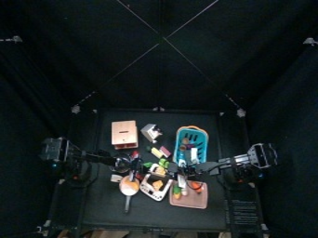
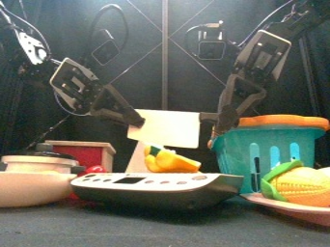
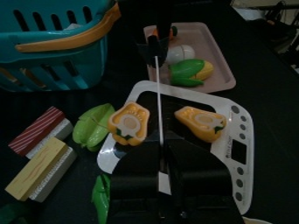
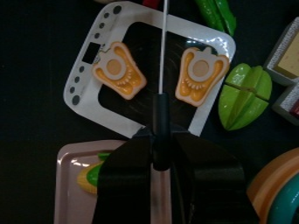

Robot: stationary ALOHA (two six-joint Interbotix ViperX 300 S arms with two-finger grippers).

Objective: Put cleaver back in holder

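Above the middle of the bench, the cleaver hangs in the air with its pale blade upright over a white scale. The left tool is clamped on it from 9 o'clock and the right tool from 3 o'clock. The holder stands apart at about 11 o'clock from the cleaver, with the teal basket at 1 o'clock.

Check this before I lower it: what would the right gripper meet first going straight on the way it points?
Probably the scale, between the two orange pepper halves on it; the held cleaver would likely touch first.
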